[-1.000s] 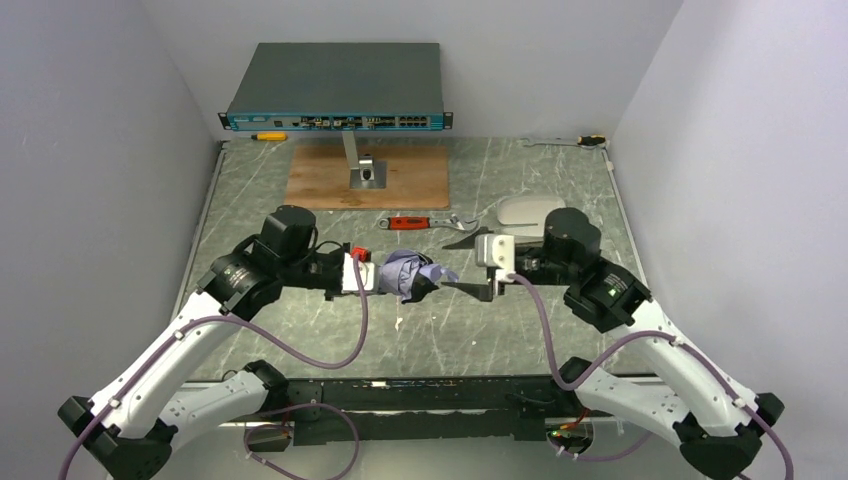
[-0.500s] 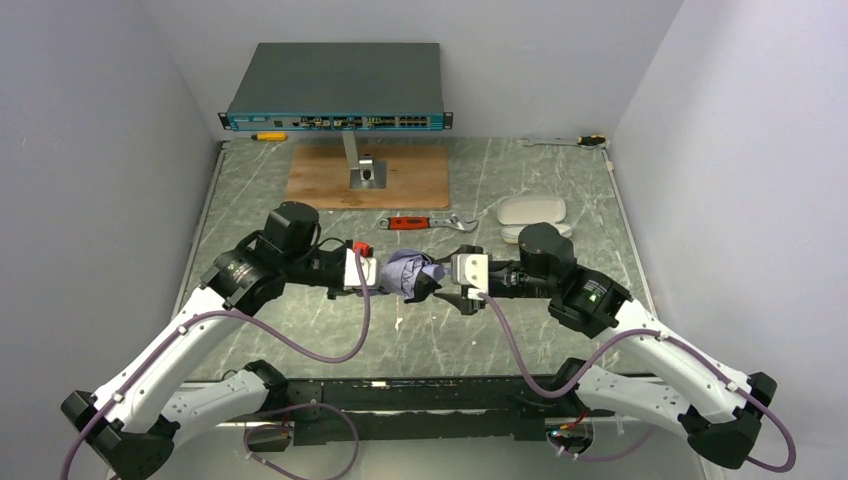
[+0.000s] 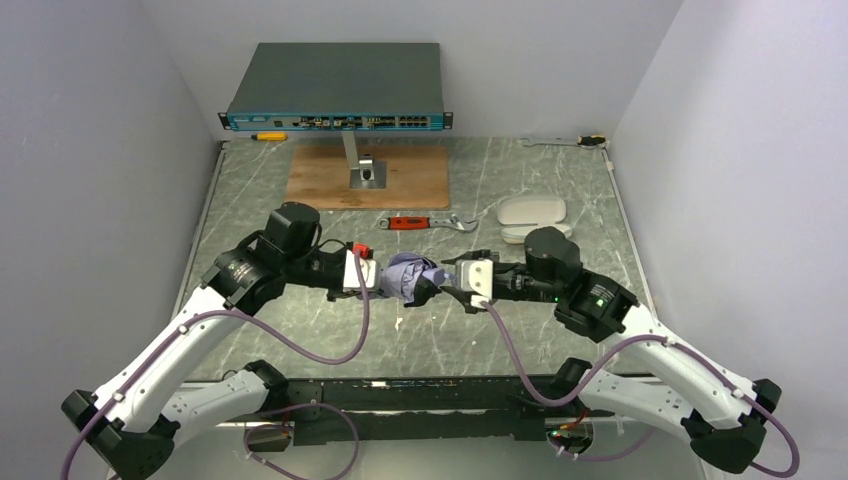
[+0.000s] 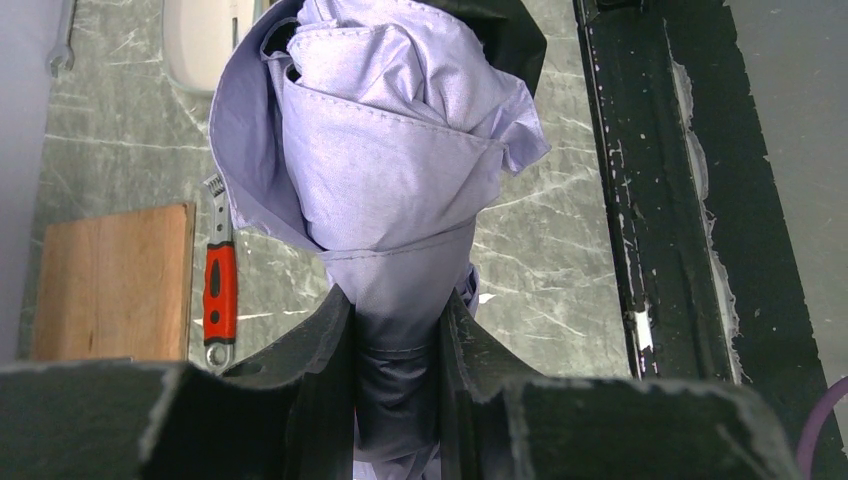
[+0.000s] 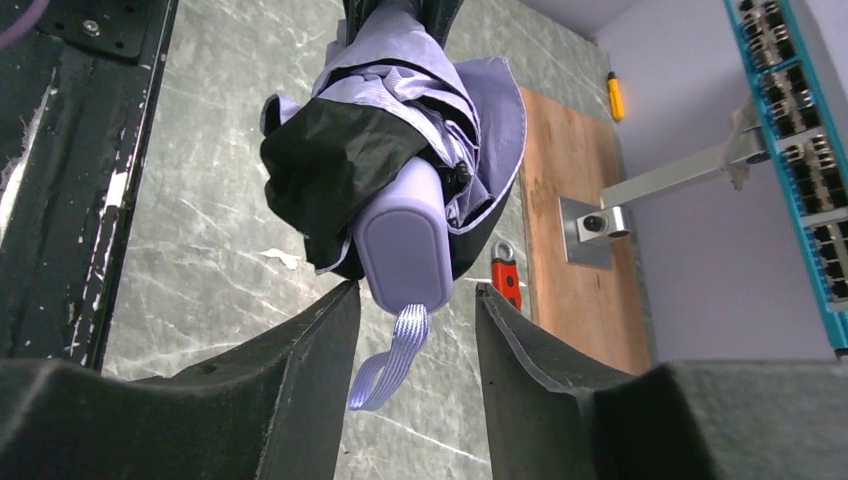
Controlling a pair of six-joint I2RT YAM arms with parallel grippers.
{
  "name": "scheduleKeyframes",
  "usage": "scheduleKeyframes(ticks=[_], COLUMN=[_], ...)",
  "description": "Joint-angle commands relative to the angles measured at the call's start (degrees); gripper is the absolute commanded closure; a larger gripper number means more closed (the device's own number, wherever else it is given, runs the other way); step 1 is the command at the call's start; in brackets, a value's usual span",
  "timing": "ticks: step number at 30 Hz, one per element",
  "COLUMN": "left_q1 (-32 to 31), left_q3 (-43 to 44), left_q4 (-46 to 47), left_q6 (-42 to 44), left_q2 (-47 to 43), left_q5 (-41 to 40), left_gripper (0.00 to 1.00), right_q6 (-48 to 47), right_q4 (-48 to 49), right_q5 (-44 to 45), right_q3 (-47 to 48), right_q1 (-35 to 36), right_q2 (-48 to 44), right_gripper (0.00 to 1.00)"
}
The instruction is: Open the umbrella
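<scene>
Clamping the umbrella (image 3: 408, 277) at its fabric end with left gripper (image 4: 395, 330); straddling its knob handle (image 5: 403, 240) end-on, along its axis, with right gripper (image 5: 415, 300) spread, empty.

readable text: none | brands, numbers, signs: none | network switch (image 3: 336, 119) front panel: markings too small to make out | other surfaces: nothing legible
</scene>
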Motion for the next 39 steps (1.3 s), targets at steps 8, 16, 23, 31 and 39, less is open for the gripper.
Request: scheduleKeyframes(ticks=[8,16,23,31,39], left_q1=[0.1,0.1,0.4,2.0,-2.3], left_q3=[2.6,3.3,3.4,-2.0,-1.2], left_q4=[3.1,3.7,3.5,10.8,15.8], left_q6=[-0.3,-3.4,-5.9,-5.5,-12.5], left_q2=[0.2,1.5,1.3,-6.4,2.8], left_q5=[3.9,5.4,1.7,-4.8,-2.1], left_gripper=[1.00,1.00,0.72,0.00,0.00], right_q6=[3.4,3.8,7.0,16.1,23.7], right_q4=[6.4,7.2,7.6,2.5,4.9], right_q5=[-1.6,-2.7,-1.0,3.2,3.0], right_q3=[1.6,1.5,3.0,4.6,5.9], right_q1=[0.3,0.6,1.1,0.8,0.5], right_q2=[2.5,4.6,5.4,6.7,9.2], right_gripper=[0.54,0.62,1.00,1.00,1.00])
